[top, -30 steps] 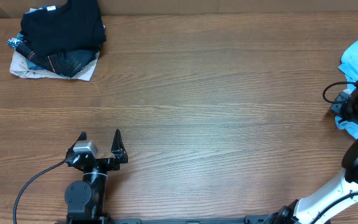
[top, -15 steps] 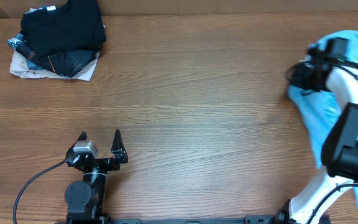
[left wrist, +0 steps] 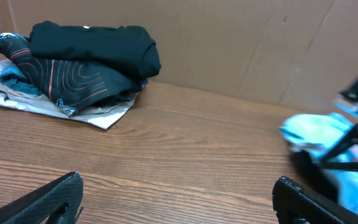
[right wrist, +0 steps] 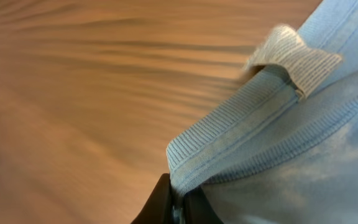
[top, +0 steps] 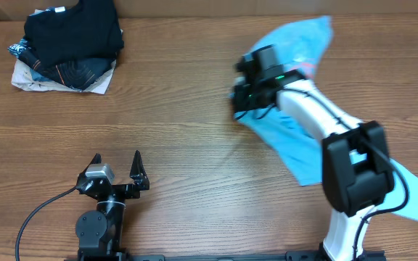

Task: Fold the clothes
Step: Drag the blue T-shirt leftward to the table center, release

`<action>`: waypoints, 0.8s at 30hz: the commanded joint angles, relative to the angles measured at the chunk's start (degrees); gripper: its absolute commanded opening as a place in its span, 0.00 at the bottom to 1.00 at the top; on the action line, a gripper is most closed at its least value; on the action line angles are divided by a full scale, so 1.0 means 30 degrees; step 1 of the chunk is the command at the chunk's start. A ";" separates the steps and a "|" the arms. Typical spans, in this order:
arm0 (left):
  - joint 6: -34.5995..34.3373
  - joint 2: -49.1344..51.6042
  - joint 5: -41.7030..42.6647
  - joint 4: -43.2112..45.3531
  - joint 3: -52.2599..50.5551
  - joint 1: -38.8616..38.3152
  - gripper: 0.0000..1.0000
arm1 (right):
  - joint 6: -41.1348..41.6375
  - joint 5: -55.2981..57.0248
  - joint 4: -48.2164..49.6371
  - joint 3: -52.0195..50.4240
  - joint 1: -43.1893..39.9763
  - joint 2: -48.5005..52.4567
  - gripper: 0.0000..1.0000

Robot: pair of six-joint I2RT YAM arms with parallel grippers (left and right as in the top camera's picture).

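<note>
Wooden surface (top: 194, 109): my right hand (top: 241, 96) pinches the blue T-shirt (top: 300, 40) centre-right; my left hand (top: 117, 162) sits near-left, fingers spread, empty.

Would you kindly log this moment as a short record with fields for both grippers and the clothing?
right gripper: shut on a ribbed edge of the light sky-blue cotton T-shirt
shirt state: unfolded, spread loosely under the right arm over the brown wooden table
left gripper: open, holding nothing, near the table's front edge
pile of black and dark folded garments: far left corner, apart from the shirt
</note>
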 commanded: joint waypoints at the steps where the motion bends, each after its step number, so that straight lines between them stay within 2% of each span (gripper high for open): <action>1: 0.0503 -0.0204 -0.0240 0.0029 -0.0087 0.0015 1.00 | 0.1450 -0.1100 0.0750 0.0423 0.2113 0.0029 0.04; 5: 0.0503 -0.0204 -0.0233 0.0029 -0.0087 0.0015 1.00 | 0.1887 -0.0998 0.1617 0.0444 0.4597 0.0029 0.04; 9: 0.0503 -0.0204 -0.0233 0.0029 -0.0087 0.0015 1.00 | 0.1880 0.1559 0.1137 0.0896 0.5778 0.0029 0.04; 10: 0.0503 -0.0204 -0.0233 0.0029 -0.0087 0.0015 1.00 | 0.1872 0.2331 0.0758 0.1158 0.5858 0.0029 0.13; 11: 0.0495 -0.0204 -0.0233 0.0029 -0.0087 0.0015 1.00 | 0.1865 0.3453 -0.0255 0.1872 0.5865 0.0022 0.49; 14: 0.0503 -0.0204 -0.0233 0.0029 -0.0087 0.0015 0.99 | 0.1872 0.4299 -0.2448 0.3541 0.5297 0.0022 0.67; 15: 0.0503 -0.0204 -0.0233 0.0029 -0.0087 0.0015 1.00 | 0.1872 0.4299 -0.3191 0.4160 0.5020 0.0000 0.82; 17: 0.0503 -0.0204 -0.0233 0.0029 -0.0087 0.0015 1.00 | 0.1887 0.4299 -0.4932 0.5588 0.4291 -0.0080 1.00; 24: 0.0503 -0.0204 -0.0233 0.0029 -0.0087 0.0015 1.00 | 0.1880 0.4153 -1.0411 1.0411 0.0685 -0.0962 1.00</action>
